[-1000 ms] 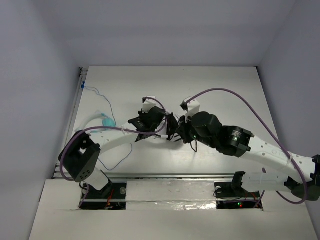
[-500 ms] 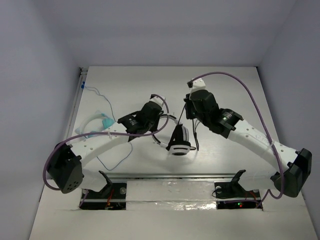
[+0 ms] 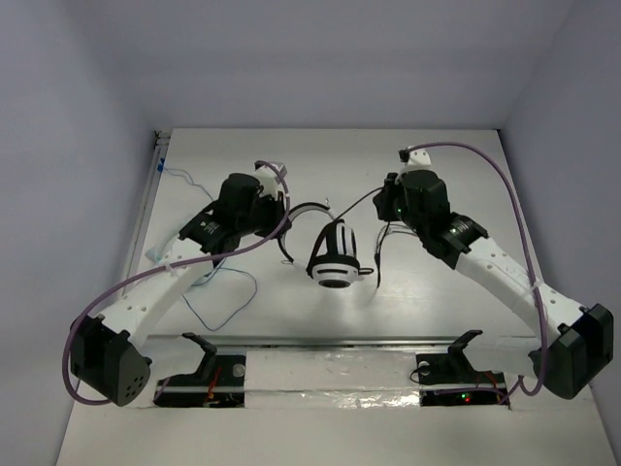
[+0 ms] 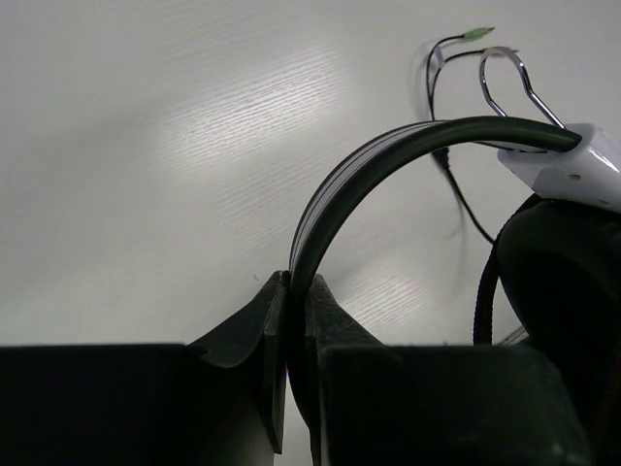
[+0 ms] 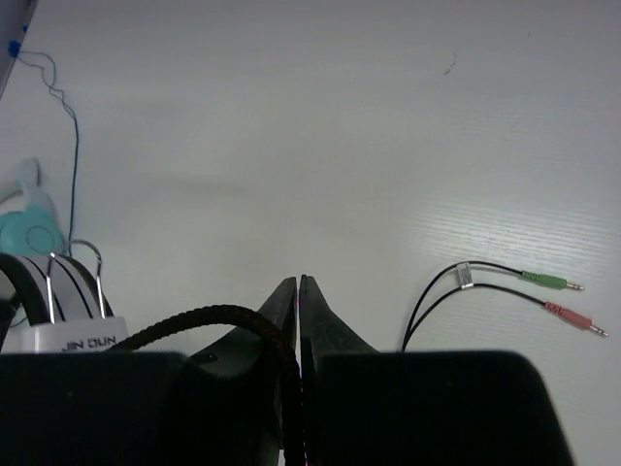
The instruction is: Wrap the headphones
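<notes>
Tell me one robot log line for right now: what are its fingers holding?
task: wrap headphones | left fingers: shut on headband | right fingers: shut on cable | plugs: lying on table

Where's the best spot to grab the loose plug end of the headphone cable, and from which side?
Pinch the two thin leads beside the small clip, where they run close together flat on the table. Come from straight above, jaws across them; farther out the plugs splay apart.
</notes>
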Tool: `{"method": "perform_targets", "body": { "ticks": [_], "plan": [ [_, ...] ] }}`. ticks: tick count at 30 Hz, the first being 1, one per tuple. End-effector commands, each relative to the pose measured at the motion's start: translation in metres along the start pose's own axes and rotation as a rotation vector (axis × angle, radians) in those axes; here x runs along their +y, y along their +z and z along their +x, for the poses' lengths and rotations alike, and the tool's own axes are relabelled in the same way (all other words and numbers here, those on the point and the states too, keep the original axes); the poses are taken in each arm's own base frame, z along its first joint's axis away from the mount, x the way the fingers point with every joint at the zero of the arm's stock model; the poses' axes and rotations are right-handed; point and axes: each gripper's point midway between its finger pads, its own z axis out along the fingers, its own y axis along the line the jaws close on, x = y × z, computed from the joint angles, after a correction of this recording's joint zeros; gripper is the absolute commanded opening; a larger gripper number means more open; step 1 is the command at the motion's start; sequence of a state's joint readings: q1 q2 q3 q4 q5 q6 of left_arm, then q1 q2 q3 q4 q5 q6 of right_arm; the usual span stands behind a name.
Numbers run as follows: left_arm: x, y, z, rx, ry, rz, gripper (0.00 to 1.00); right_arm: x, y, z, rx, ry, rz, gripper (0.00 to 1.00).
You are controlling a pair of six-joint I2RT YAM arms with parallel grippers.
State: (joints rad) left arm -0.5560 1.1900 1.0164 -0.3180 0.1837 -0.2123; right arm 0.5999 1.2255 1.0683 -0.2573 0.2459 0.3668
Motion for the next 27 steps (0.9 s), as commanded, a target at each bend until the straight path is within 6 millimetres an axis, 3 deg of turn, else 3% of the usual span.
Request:
{"method": "perform_targets", "body": {
  "ticks": [1, 6, 12, 16, 20, 25, 27],
  "plan": [
    [-0.048, -0.032, -0.054, -0.158, -0.003, 0.246, 0.00, 0.020, -0.010, -0.019, -0.103, 0.101, -0.129, 0.10],
    [-0.071, -0.050, -0.076, -0.199, 0.019, 0.375, 0.00, 0.030, 0.002, 0.020, -0.005, 0.112, -0.205, 0.10],
    [-0.096, -0.067, -0.095, -0.212, 0.018, 0.536, 0.00, 0.051, 0.007, 0.039, 0.041, 0.097, -0.342, 0.18],
    [-0.083, -0.075, -0.122, -0.297, -0.033, 0.474, 0.00, 0.062, 0.000, 0.049, 0.042, 0.096, -0.438, 0.18],
    [-0.073, -0.085, -0.152, -0.391, -0.120, 0.438, 0.00, 0.080, -0.010, 0.084, 0.090, 0.160, -0.620, 0.22],
    [-0.077, -0.101, -0.188, -0.489, -0.186, 0.433, 0.00, 0.085, 0.001, 0.121, 0.160, 0.214, -0.674, 0.24],
    [-0.073, -0.102, -0.195, -0.502, -0.210, 0.417, 0.00, 0.088, 0.001, 0.125, 0.165, 0.213, -0.683, 0.25]
  ]
}}
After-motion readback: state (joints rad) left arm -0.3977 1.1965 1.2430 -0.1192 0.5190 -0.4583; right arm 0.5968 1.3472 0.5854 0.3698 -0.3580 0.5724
